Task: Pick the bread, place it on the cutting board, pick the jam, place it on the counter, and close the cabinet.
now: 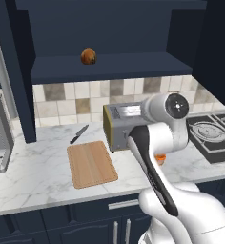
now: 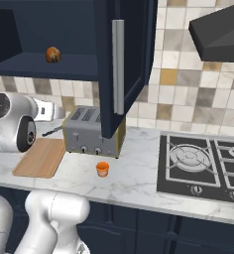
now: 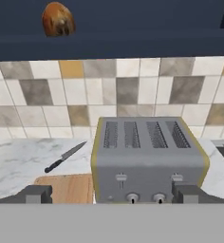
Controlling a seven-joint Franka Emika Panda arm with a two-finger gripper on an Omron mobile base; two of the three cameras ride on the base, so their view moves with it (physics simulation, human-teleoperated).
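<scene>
In the hand view the gripper (image 3: 112, 194) sits at the bottom edge, its fingers wide apart and holding nothing — the toaster (image 3: 149, 159) stands just past them at centre. The jam (image 2: 102, 168) rests on the counter (image 2: 134, 178) in front of the toaster, lower centre of the right base view. The board (image 1: 91, 164) lies left of centre, a knife (image 1: 78, 134) beyond it. The bread (image 1: 88, 56) sits on the open cabinet's (image 2: 121, 64) shelf, upper left.

jam (image 1: 160, 157) half hidden by arm | cutting board (image 3: 71, 187) cut off
</scene>
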